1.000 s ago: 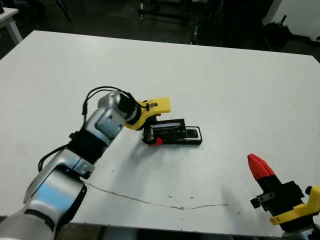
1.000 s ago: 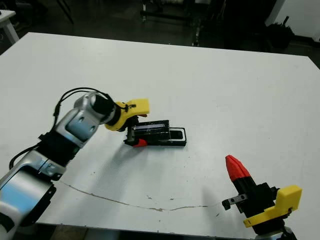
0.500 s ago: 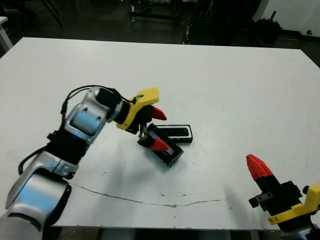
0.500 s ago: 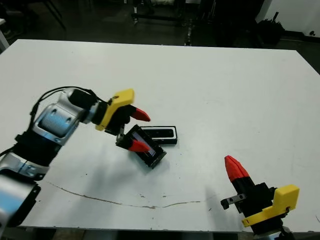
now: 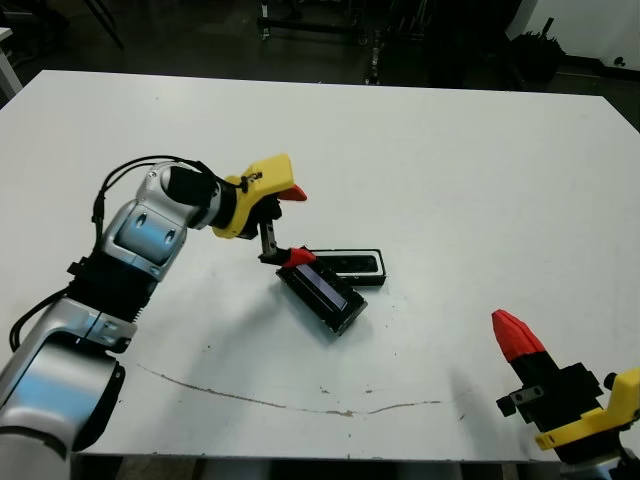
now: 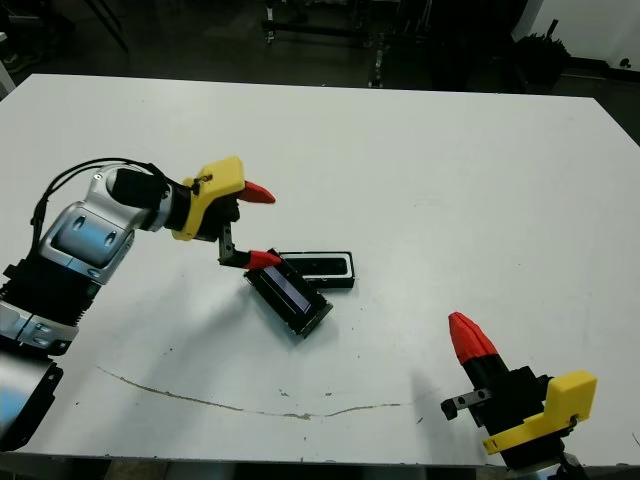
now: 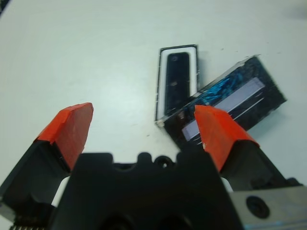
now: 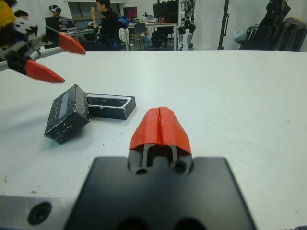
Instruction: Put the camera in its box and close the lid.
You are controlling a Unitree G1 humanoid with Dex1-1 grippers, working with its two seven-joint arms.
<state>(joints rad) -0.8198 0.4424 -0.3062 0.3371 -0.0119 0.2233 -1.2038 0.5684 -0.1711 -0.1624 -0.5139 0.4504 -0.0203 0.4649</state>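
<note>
left gripper [image 5: 291, 224]: fingers spread wide, nothing held, hanging just over the far-left end of the lid; lower red tip looks right at its corner, can't tell if it actually touches
right gripper [image 8: 160, 128]: red tips pressed together, empty, parked at the near right of the table [image 5: 480, 170], well away from everything
lid [image 5: 322, 295]: off the box, skewed diagonally, one end leaning against the box's left end
box [image 5: 365, 272]: open, lying flat mid-table, just beyond the lid
camera [image 7: 175, 83]: sitting inside the box, white lining showing around it
</note>
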